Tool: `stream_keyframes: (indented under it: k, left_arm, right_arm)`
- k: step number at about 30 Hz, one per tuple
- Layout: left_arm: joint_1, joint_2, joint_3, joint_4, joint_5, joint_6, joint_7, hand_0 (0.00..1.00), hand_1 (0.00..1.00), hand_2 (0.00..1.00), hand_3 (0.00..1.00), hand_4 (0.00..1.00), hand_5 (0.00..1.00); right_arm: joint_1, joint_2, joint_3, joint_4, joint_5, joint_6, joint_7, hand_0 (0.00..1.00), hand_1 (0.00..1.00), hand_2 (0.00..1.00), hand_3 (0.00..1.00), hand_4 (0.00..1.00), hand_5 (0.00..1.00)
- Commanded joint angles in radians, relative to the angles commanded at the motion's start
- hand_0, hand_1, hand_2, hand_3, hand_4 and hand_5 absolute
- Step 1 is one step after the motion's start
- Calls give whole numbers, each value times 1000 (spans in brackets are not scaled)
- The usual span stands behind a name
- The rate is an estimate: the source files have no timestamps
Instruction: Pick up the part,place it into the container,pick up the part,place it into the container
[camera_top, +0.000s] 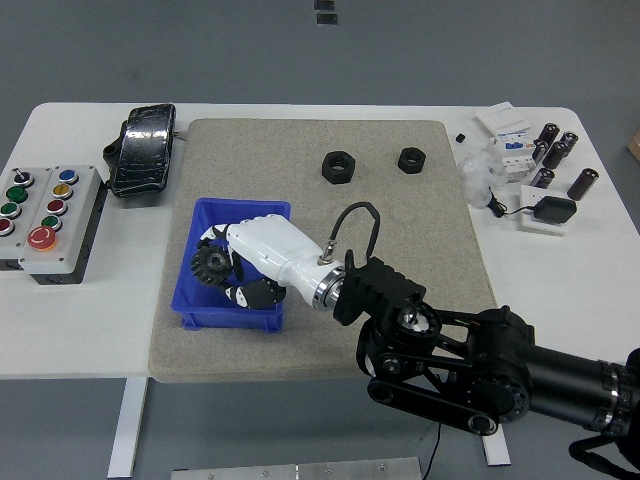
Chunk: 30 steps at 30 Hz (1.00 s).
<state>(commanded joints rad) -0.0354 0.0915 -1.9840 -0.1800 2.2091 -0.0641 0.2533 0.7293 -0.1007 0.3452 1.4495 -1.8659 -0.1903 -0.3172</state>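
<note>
My right hand (222, 272), white with black fingertips, reaches from the lower right over the blue container (203, 313). Its fingers are curled around a black gear (212, 265), held above the bin's left half. Two black hex nuts lie on the grey mat further back: a larger one (338, 166) and a smaller one (410, 159). The hand hides most of the bin's inside. The left arm is out of the picture.
A box with coloured buttons (48, 208) sits at the left edge, a black wrapped object (144, 148) behind it. Black cylinders (560, 155), white parts (508, 135) and a black adapter (553, 210) crowd the back right corner. The grey mat (400, 300) covers the table's middle.
</note>
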Motion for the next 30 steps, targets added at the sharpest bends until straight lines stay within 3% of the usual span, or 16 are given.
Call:
stream_keyframes:
  k: [12, 13, 18, 19, 24, 25, 30]
  left_arm:
    - [0, 0, -7, 0, 9, -2, 3, 654, 567, 548, 619, 683, 390]
    - [0, 0, -7, 0, 9, -2, 3, 653, 567, 548, 620, 683, 391]
    - [0, 1, -9, 0, 11, -2, 2, 653, 567, 548, 620, 683, 391]
    - [0, 1, -9, 0, 11, -2, 2, 653, 567, 548, 619, 682, 391]
    - [0, 1, -12, 0, 15, -2, 2, 653, 567, 548, 619, 682, 391]
    - [0, 1, -13, 0, 15, -2, 2, 653, 567, 548, 618, 681, 391]
    - [1, 1, -16, 0, 19, -1, 1, 653, 567, 548, 618, 681, 391]
  right_arm:
    - [16, 32, -26, -73, 0, 32, 3, 466, 535, 289, 578, 457, 71]
    - [16, 32, -23, -76, -4, 32, 0, 449, 529, 315, 644, 600, 53]
    - [15, 28, -7, -89, -36, 29, -24, 449, 529, 315, 644, 600, 53]
    - [14, 26, -6, -91, -42, 26, -29, 456, 500, 292, 748, 444, 243]
    - [8, 16, 0, -97, -73, 20, -59, 456, 500, 292, 748, 444, 243]
    - [7, 15, 1, -98, -79, 20, -64, 475, 504, 305, 921, 639, 321]
    - [-1, 7, 10, -101, -113, 26, -93, 475, 504, 305, 921, 639, 321]
